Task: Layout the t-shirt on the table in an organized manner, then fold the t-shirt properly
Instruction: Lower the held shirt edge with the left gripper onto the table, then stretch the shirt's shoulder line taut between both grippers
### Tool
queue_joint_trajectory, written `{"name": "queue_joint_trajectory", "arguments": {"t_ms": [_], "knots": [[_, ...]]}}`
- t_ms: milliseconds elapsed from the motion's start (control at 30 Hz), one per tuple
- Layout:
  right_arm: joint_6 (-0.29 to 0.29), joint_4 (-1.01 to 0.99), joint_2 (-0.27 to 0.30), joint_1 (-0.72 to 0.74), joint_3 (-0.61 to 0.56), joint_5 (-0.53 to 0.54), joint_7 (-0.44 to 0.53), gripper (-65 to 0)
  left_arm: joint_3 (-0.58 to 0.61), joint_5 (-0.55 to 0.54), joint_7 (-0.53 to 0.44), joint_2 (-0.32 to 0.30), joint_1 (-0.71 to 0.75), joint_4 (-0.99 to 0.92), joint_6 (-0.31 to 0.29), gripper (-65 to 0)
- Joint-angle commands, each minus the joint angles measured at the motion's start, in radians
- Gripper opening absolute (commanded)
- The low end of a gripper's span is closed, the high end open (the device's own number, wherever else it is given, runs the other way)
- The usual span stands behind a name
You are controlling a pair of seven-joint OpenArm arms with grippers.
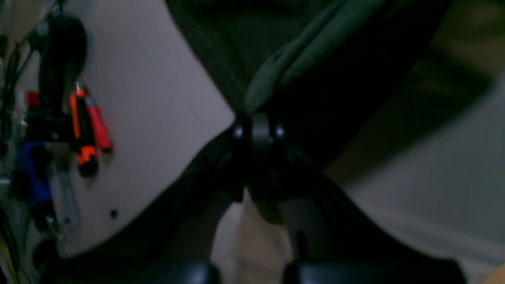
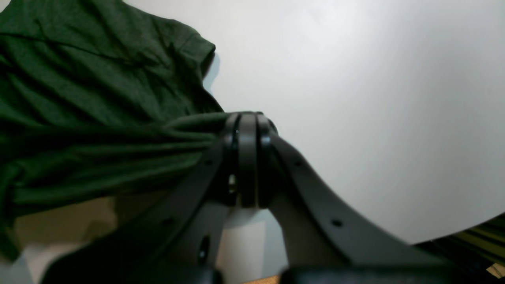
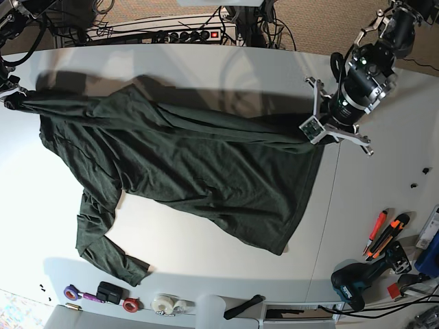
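The dark green t-shirt (image 3: 199, 164) is stretched across the white table (image 3: 206, 264), its upper edge lifted taut between my two grippers while the body and a long sleeve (image 3: 103, 240) trail toward the front. My left gripper (image 3: 310, 132) is shut on the shirt's right end; in the left wrist view the gripper (image 1: 256, 128) pinches a fold of the t-shirt (image 1: 292, 59). My right gripper (image 3: 12, 99) at the far left edge is shut on the other end. In the right wrist view that gripper (image 2: 246, 128) clamps bunched cloth of the t-shirt (image 2: 98, 98) above the table (image 2: 355, 98).
Orange-handled tools (image 3: 383, 235) and a dark drill (image 3: 357, 281) lie at the right front, the tools (image 1: 86, 130) also showing in the left wrist view. Tape rolls (image 3: 164, 303) and small items line the front edge. A power strip (image 3: 192, 34) and cables sit behind the table.
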Motion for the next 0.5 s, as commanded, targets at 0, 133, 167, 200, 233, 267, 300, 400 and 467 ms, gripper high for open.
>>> {"name": "queue_joint_trajectory", "arguments": {"t_ms": [0, 133, 167, 200, 233, 267, 300, 400, 467], "knots": [[-0.011, 0.014, 0.031, 0.005, 0.006, 0.011, 0.025, -65.0, -0.014, 0.008, -0.016, -0.010, -0.005, 0.019, 0.013, -65.0], [0.015, 0.014, 0.031, 0.002, 0.006, 0.031, 0.023, -65.0, -0.014, 0.006, -0.018, -0.011, -0.006, 0.040, 0.013, -65.0], [0.015, 0.014, 0.030, 0.002, 0.006, 0.033, 0.023, -65.0, -0.014, 0.006, -0.020, -0.011, -0.007, 0.044, 0.013, -65.0], [0.015, 0.014, 0.031, 0.003, 0.006, 0.032, 0.023, -65.0, -0.014, 0.006, -0.020, -0.011, -0.007, 0.046, 0.012, -65.0], [0.015, 0.014, 0.031, 0.003, 0.006, 0.032, 0.023, -65.0, -0.014, 0.006, -0.019, -0.011, -0.006, 0.048, 0.008, -65.0], [0.015, 0.014, 0.032, 0.002, 0.006, 0.032, 0.021, -65.0, -0.014, 0.006, -0.018, -0.011, -0.006, 0.052, 0.000, -65.0], [0.015, 0.014, 0.033, 0.002, 0.007, 0.032, 0.016, -65.0, -0.014, 0.006, -0.014, -0.011, -0.006, 0.058, -0.010, -65.0], [0.025, 0.014, 0.039, 0.002, 0.007, 0.042, -0.007, -65.0, -0.014, 0.006, 0.007, -0.012, -0.006, 0.092, -0.015, -65.0], [0.039, 0.014, 0.049, -0.004, 0.008, 0.072, -0.034, -65.0, -0.014, 0.006, 0.023, -0.014, -0.003, 0.120, -0.019, -65.0]]}}
